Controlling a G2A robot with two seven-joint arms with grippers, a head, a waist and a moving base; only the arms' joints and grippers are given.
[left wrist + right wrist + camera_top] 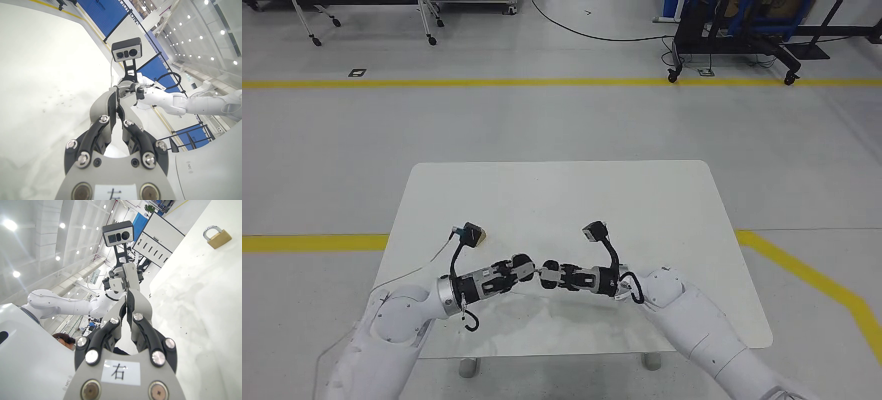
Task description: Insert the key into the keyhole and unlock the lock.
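Near the table's (642, 200) front edge, the left gripper (117, 98) and right gripper (127, 298) sit tip to tip, each pinched closed on the key. Farther off, toward the left edge, the lock (217, 237) lies flat with its shackle closed. It looks like brass, so probably heavy, rigid and slick, and best pinched across its flat body faces.

- Padlock (217, 237): its keyhole is too small to make out in the right wrist view.
- From above, a wrist camera (471, 233) hides most of it.
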